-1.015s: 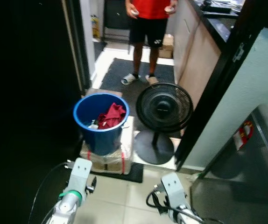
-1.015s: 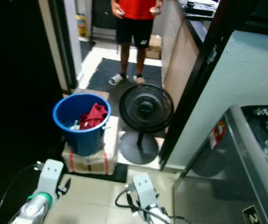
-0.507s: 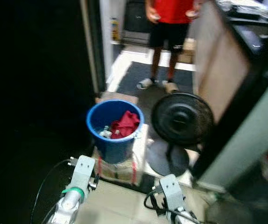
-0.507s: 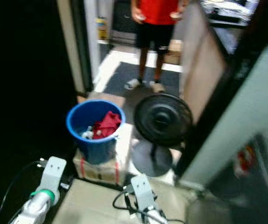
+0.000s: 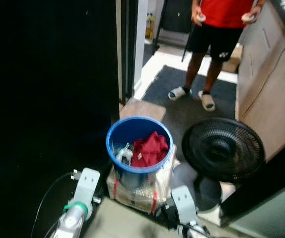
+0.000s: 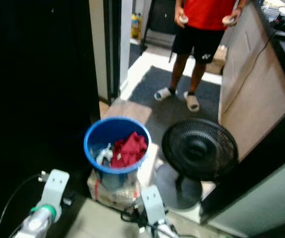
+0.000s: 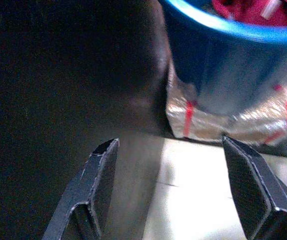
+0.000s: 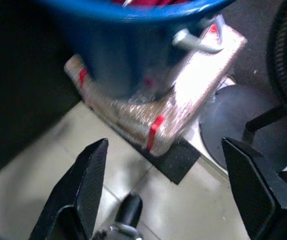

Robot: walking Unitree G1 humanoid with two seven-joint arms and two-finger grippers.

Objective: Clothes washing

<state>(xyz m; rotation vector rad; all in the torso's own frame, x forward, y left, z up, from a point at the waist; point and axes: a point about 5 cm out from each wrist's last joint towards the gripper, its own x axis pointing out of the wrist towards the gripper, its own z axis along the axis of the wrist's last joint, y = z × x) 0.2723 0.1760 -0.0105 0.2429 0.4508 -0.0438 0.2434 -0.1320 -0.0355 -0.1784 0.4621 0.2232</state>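
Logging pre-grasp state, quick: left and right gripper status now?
Left gripper: open, empty, low beside the blue bucket.
Right gripper: open, empty, low before the wrapped box under the bucket.

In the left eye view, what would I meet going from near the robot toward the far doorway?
Left gripper → wrapped box → blue bucket with red clothes → dark mat → person's sandalled feet by the doorway.

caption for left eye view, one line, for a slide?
Blue bucket of red clothes on a wrapped box, beside a black fan; person standing beyond.
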